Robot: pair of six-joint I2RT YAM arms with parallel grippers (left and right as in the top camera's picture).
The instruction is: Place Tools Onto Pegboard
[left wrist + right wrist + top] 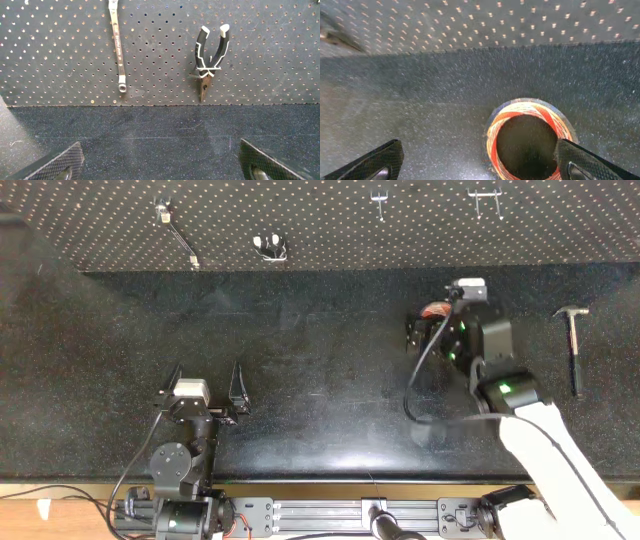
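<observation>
Right tool, spread wide, empty, hovers over orange roll near table's rear edge; light, stiff, likely best pinched across its rim.

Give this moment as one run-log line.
pegboard: wrench, pliers hung | right gripper: open over tape roll | left gripper: open, empty | hammer: on table

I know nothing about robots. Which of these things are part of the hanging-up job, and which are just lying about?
Part of the job: pegboard, hung wrench, hung pliers, empty hooks, hammer on the table, orange roll under the right gripper.

Just there: black table, right arm's cable.
</observation>
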